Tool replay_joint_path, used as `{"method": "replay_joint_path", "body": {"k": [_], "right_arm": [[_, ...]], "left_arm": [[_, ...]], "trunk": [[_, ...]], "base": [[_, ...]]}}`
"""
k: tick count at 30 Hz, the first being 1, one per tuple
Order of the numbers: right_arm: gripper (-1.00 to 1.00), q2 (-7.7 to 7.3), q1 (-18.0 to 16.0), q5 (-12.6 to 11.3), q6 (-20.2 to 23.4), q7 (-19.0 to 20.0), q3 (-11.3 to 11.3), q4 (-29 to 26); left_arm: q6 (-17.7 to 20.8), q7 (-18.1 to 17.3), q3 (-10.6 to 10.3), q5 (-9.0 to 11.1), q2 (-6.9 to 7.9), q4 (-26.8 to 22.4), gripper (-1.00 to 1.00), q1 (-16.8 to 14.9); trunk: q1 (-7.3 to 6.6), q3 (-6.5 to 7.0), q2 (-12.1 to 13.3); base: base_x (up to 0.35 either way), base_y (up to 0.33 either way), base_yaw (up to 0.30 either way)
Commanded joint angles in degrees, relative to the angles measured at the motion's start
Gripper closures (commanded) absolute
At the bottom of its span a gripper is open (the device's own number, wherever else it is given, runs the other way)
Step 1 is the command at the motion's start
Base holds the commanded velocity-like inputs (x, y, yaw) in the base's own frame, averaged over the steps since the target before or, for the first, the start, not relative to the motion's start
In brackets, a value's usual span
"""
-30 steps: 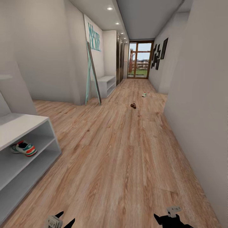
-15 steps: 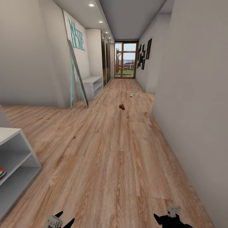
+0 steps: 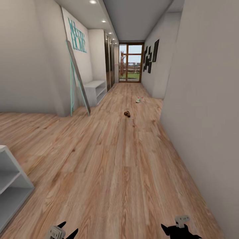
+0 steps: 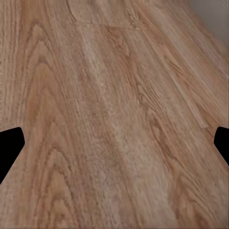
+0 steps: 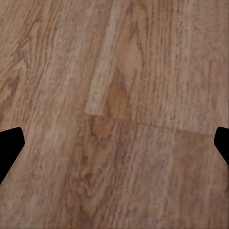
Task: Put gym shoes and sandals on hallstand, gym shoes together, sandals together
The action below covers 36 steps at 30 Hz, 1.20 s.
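Note:
Far down the wood-plank corridor floor (image 3: 113, 166) lies a dark brown sandal (image 3: 126, 114). Beyond it, a small cream gym shoe (image 3: 139, 99) rests near the right wall. One corner of the pale hallstand (image 3: 10, 181), showing its open shelf bays, juts in at the lower left of the head view. My left gripper (image 3: 69, 228) and right gripper (image 3: 171, 229) hang low at the bottom edge. Both are open with nothing between the fingers. The left wrist view has its black fingertips (image 4: 10, 148) spread wide over bare planks, and the right wrist view has its fingertips (image 5: 10, 150) the same.
A plain white two-bay bench (image 3: 94, 90) stands against the left wall, and a teal-framed panel (image 3: 78, 79) leans in front of it. A glass door (image 3: 131, 63) closes the corridor's far end. The right wall (image 3: 205, 116) runs close beside me.
The head camera has swung right. The hallstand has slid almost out at the left, taking the gym shoe on its shelf out of view. The grippers keep their pose.

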Motion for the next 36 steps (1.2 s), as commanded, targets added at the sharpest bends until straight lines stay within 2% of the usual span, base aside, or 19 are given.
{"method": "replay_joint_path", "body": {"k": [1,28,36], "right_arm": [[-1.0,-0.03,-0.04,-0.6,-0.19,0.2,0.48,0.08],[-1.0,0.12,-0.04,-0.6,-0.26,0.12,0.56,0.11],[-1.0,0.13,-0.04,-0.66,-0.2,0.12,0.55,0.12]], "left_arm": [[-0.04,-0.35,0.1,0.23,-0.01,0.07,-1.0,-0.04],[-0.07,-0.33,0.19,0.24,0.06,0.07,-1.0,-0.04],[-0.12,-0.35,1.69,0.24,-0.01,0.07,-1.0,-0.04]], "trunk": [[0.02,-0.05,-0.02],[0.02,-0.11,-0.02],[0.02,-0.64,-0.02]], "base": [[0.335,0.0,-0.001],[0.336,0.0,0.0],[0.336,0.0,0.0]]}}
